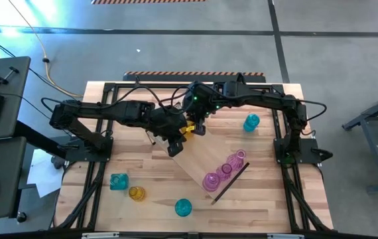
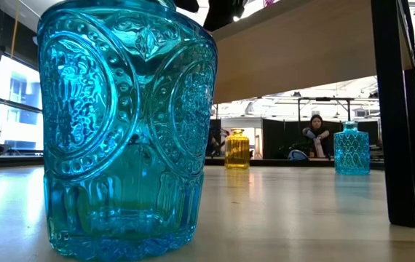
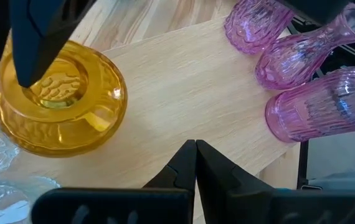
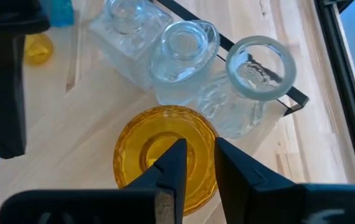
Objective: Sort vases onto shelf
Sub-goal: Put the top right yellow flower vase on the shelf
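Directly beneath right gripper [image 4: 193, 163], amber vase [image 4: 134, 146]

The striped wooden worktop [image 1: 255, 199] carries the shelf [image 1: 202, 159] lying diagonally at its middle. Three pink vases [image 1: 223, 170] stand on the shelf's right end. Loose teal vases [image 1: 183, 208] and a yellow vase [image 1: 136, 193] stand directly on the worktop.

Vases: three pink [image 1: 223, 171], three clear [image 4: 184, 53], three teal [image 1: 251, 123], two amber yellow [image 1: 136, 193]. One shelf [image 1: 195, 159]. Two arms. One person [image 2: 315, 136] behind the bench [image 1: 255, 206].
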Action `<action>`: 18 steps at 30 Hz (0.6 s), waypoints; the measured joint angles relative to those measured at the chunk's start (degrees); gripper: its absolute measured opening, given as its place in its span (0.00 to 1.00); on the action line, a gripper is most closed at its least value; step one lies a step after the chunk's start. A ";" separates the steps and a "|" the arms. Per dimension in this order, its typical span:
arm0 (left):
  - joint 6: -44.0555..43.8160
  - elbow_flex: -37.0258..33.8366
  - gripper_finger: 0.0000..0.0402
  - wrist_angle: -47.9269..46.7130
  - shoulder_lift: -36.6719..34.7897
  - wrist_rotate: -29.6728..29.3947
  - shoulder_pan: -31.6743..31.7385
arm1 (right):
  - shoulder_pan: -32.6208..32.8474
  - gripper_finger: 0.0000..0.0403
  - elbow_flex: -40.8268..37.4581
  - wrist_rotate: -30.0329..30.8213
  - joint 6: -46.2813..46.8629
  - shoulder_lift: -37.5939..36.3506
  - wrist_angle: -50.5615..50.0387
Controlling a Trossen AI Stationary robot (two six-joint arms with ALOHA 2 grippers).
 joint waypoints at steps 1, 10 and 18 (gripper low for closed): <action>0.00 0.00 0.00 0.02 0.00 0.00 0.00 | -0.02 0.15 0.00 0.18 0.00 0.00 -0.02; 0.00 0.00 0.00 0.28 0.00 0.00 0.00 | -0.37 0.15 0.00 1.91 -0.59 0.00 0.03; 0.02 0.00 0.00 0.40 0.00 0.00 0.00 | -0.39 0.15 2.17 1.36 -1.89 -0.04 0.00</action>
